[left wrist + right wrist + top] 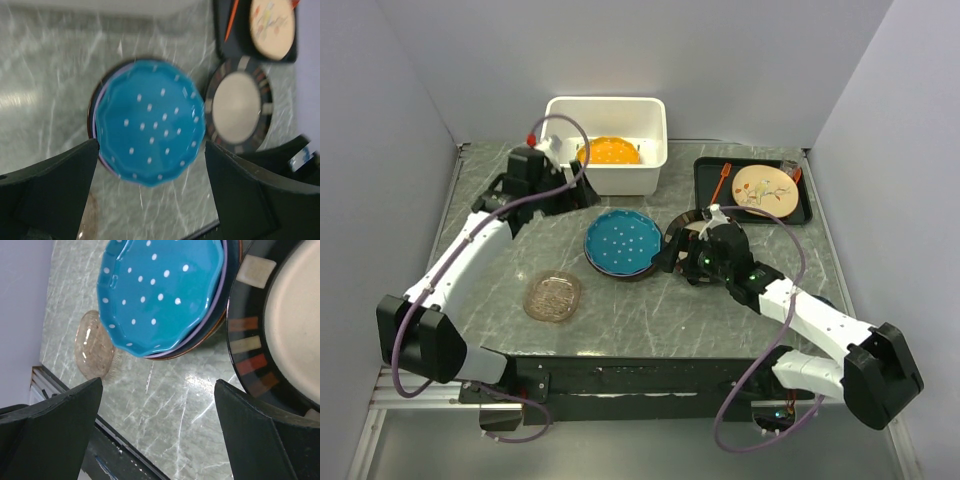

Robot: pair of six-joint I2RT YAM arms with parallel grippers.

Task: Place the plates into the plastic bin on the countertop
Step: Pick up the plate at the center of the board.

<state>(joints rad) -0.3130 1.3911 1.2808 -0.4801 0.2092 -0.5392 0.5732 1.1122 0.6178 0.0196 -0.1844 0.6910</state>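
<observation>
Nearest to us are the dark fingers of the right pincer [159, 385], spread wide with nothing between them. It hangs well above the table [650, 310], just beside the dark-rimmed cream plate [285, 325]. We judge it sits this close so that one finger can slip under that plate's rim.

The left pincer [151, 150] is likewise released and empty. It looks down from higher up on the teal dotted plate [150, 127], which tops a stack with a lavender rim and darker rims showing beneath. We take this height as lining up over the stack, close to the white plastic bin [605, 178] for a short carry.

The bin stands at the table's far edge and already holds an orange plate [608, 152]. An amber glass plate [553, 296] lies alone nearer the arms, well apart from the rest.

The stack and the cream plate lie just beside each other, so both arms crowd one spot and could clash. The black tray [704, 195] with its tan plate [763, 188] stands close behind the right arm and is not ours to move.
</observation>
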